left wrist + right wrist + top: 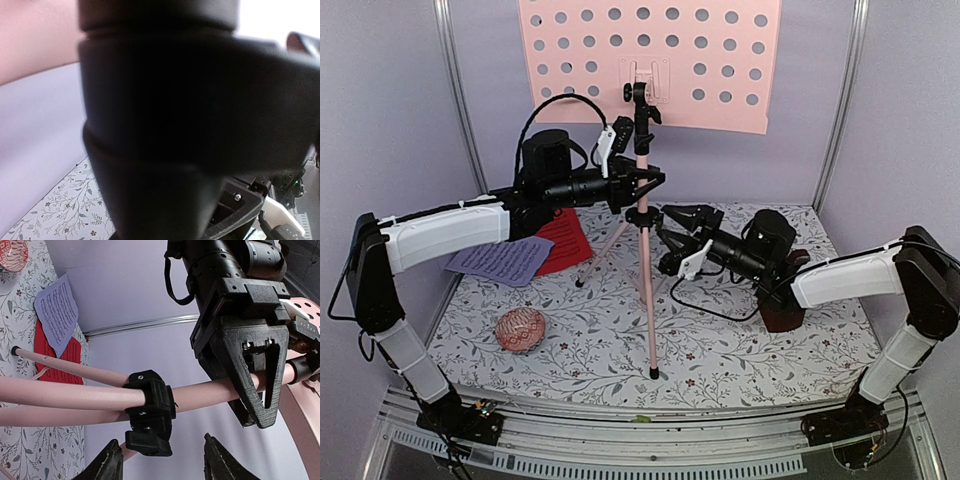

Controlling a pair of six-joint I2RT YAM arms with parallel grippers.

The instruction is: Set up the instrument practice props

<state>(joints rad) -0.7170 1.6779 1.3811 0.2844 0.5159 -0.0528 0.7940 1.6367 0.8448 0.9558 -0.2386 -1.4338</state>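
Observation:
The pink tripod music stand (646, 262) stands mid-table, its perforated desk (720, 60) up against the back wall. My left gripper (642, 185) is shut on the stand's pole above the black collar; the right wrist view shows it (259, 385) clamped across the pole (210, 392). My right gripper (672, 226) is open, its fingertips (113, 460) on either side of the collar knob (149, 442), not touching. The lavender page (505, 260) overlaps the red page (567, 240) at back left. The dark red-brown metronome (783, 318) sits partly hidden under my right arm. A dark blur fills the left wrist view.
A round pink patterned object (521, 330) lies at front left on the floral table cover (740, 365). The tripod legs spread toward the front (654, 372) and back left (579, 283). Lavender walls and metal posts (460, 100) close in the sides and back.

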